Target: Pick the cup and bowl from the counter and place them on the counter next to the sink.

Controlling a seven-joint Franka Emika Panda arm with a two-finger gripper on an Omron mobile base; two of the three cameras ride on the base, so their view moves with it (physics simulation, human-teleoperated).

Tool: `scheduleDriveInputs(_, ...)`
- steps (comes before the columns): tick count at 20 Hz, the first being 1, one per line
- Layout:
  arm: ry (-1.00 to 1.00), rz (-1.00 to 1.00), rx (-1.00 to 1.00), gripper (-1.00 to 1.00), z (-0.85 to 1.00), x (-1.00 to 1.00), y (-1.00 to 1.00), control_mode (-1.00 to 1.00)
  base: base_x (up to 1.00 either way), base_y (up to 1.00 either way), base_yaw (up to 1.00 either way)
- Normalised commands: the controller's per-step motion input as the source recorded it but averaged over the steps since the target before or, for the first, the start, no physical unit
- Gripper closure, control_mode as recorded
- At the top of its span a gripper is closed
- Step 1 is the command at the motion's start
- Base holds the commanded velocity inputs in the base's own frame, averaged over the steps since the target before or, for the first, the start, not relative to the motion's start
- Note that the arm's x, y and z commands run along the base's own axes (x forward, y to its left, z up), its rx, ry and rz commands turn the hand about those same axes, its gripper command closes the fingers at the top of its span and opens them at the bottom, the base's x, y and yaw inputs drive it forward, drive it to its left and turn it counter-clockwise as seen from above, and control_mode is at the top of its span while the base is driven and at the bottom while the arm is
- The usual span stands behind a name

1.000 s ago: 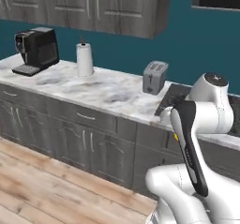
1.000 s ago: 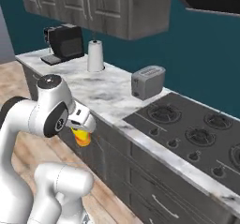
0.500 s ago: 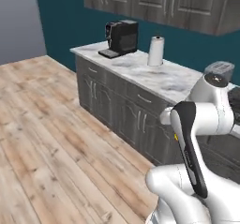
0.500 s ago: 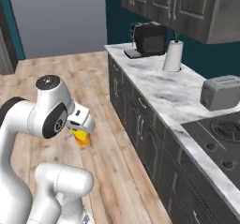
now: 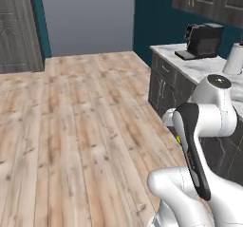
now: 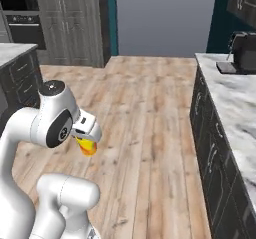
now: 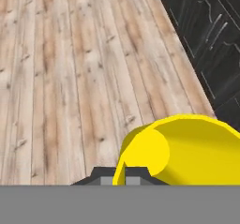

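- At the bottom of the hand view, from 5 to 6 o'clock, one yellow cup point(image 7: 187, 150) hangs upright, its open mouth turned up toward the camera and its round base below.
- Just under the cup's rim, at 6 o'clock, the dark tips of the fingers point(image 7: 123, 175) rise against the cup; they stand narrow, clamped on it.
- From the right base view the same cup point(image 6: 87, 146) shows as a yellow-orange patch hanging under the white hand, at about 8 o'clock in that picture, above the wooden floor point(image 6: 145, 113).
- One white arm point(image 5: 209, 126) folds up at 4 o'clock of the left base view.
- One marble counter point(image 6: 235, 103) runs along 3 o'clock of the right base view, on dark wood-grain cabinets point(image 6: 212, 148).
- One black coffee machine point(image 6: 244, 53) stands on the counter at 2 o'clock of the right base view; it also sits at 2 o'clock of the left base view.
- One white paper-towel roll point(image 5: 234, 59) stands on the counter just beside the machine, at 3 o'clock of the left base view.
- One tall dark cabinet point(image 6: 72, 23) stands at 11 o'clock of the right base view.
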Motion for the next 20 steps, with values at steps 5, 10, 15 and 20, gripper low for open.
scheduleDriveInputs(5,0.00,0.00,0.00,1.00,0.00,0.00,0.00,1.00,-0.06,0.00,0.72)
scheduleDriveInputs(10,0.00,0.00,0.00,1.00,0.00,0.00,0.00,1.00,0.00,0.00,0.73)
scheduleDriveInputs(15,0.00,0.00,0.00,1.00,0.00,0.00,0.00,1.00,0.00,0.00,0.75)
scheduleDriveInputs(20,0.00,0.00,0.00,1.00,0.00,0.00,0.00,1.00,0.00,0.00,0.77)
